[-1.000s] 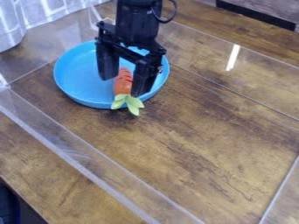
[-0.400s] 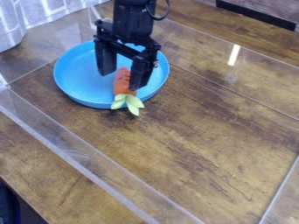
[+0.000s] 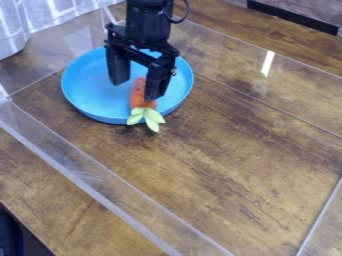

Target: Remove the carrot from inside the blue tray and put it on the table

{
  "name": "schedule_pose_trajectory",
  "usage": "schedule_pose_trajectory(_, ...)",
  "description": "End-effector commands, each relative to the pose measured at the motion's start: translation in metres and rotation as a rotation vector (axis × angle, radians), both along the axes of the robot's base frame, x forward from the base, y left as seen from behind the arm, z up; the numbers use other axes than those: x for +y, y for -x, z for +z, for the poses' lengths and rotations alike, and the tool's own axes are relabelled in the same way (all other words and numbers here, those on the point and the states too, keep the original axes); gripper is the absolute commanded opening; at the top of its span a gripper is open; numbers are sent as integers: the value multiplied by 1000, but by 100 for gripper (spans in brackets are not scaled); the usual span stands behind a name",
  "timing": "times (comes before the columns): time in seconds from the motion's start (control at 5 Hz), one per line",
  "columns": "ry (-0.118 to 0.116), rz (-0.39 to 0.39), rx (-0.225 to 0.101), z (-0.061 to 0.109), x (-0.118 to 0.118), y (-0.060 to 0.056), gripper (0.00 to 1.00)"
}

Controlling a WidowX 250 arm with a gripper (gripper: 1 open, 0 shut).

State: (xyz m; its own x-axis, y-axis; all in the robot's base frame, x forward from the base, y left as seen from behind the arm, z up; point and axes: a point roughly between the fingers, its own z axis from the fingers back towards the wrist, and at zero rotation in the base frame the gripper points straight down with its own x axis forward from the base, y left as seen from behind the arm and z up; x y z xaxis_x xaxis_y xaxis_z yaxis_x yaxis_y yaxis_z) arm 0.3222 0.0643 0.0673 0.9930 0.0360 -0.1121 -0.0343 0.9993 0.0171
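The blue tray (image 3: 91, 92) sits on the table (image 3: 241, 150) at the upper left. The carrot (image 3: 140, 96) lies across the tray's near-right rim, its orange body inside and its pale green leaves (image 3: 147, 118) hanging over onto the table. My gripper (image 3: 140, 77) hovers just above the carrot's upper end, black fingers (image 3: 118, 70) spread wide, one on each side. It is open and nothing sits between the fingers.
A clear glossy sheet covers the wood planks, with a raised edge (image 3: 80, 170) running diagonally at the left front. A grey object (image 3: 11, 30) stands at the far left corner.
The gripper has drifted slightly up and back to the left over the tray, still open. The carrot has not moved.
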Motion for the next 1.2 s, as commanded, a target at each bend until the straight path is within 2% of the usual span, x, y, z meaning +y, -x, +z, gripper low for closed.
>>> schedule_pose_trajectory(0.0, -12, 14, -76, 17, 10, -11, 100)
schedule_pose_trajectory(0.8, -8, 13, -104, 13, 18, -21, 100)
schedule_pose_trajectory(1.0, -7, 13, -100, 4, 21, -24, 100)
